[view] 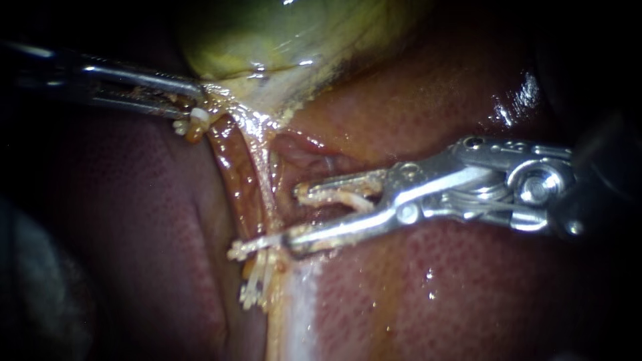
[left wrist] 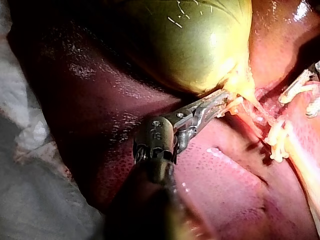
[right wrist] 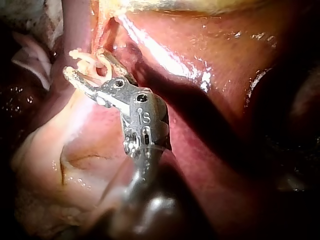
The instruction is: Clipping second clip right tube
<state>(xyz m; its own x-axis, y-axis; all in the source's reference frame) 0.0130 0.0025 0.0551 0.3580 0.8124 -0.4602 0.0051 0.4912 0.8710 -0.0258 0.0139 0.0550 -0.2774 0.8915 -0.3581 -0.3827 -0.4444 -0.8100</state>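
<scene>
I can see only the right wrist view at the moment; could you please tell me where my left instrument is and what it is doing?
Observer: Your left instrument is shut on the tissue where the gallbladder narrows.
Operator: Thank you. Is anything on the tube already?
Observer: Yes, white clips sit on the tube, just beyond the lower jaw of your right instrument.
Operator: And do my open jaws straddle the tube?
Observer: Not fully, as far as the endoscope view shows: the lower jaw lies across it, while the upper jaw's tip stops short, on the liver side.
</scene>
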